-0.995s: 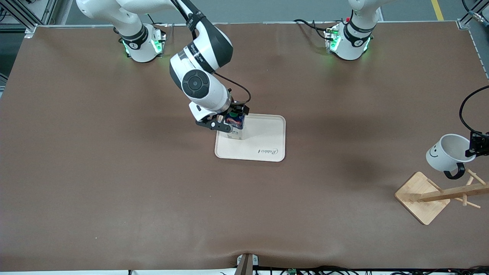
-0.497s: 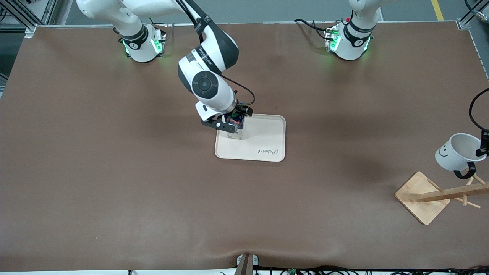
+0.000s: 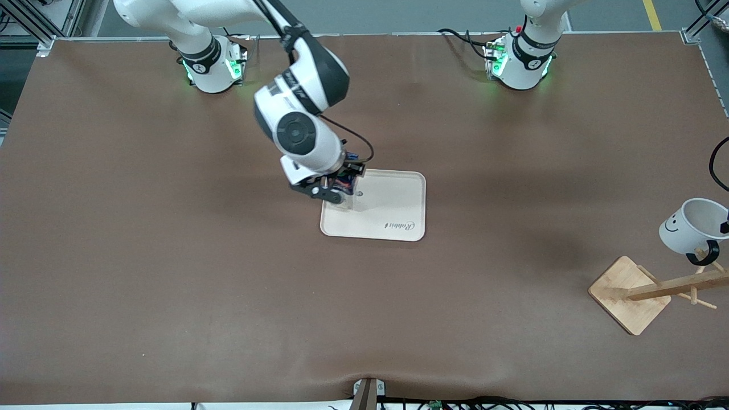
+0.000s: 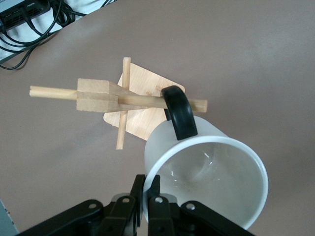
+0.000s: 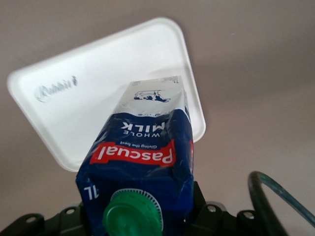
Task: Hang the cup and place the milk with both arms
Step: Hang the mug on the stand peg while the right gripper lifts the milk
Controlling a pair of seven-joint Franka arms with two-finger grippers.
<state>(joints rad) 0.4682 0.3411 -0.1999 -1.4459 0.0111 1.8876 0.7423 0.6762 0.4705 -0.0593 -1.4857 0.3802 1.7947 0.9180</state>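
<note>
The white cup (image 3: 690, 225) with a smiley face hangs tilted in the air over the wooden rack (image 3: 672, 286). My left gripper (image 3: 724, 228), at the frame's edge, is shut on its rim. In the left wrist view the left gripper (image 4: 147, 192) pinches the cup (image 4: 211, 177) at its rim, and the black handle (image 4: 179, 114) lies across a rack peg (image 4: 197, 104). My right gripper (image 3: 337, 189) is shut on the milk (image 3: 344, 183), tilted over the white tray (image 3: 393, 208) at its corner. The right wrist view shows the right gripper (image 5: 138, 209), the milk (image 5: 142, 152) and the tray (image 5: 74, 93).
The rack's square wooden base (image 3: 626, 293) stands at the left arm's end of the table, nearer to the front camera than the tray. A black cable (image 3: 716, 165) hangs above the cup. Brown table (image 3: 199, 273) lies all around.
The cup has moved toward the left arm's end of the table, closer to the rack's pegs. The right gripper has closed on the milk at the tray's corner.
</note>
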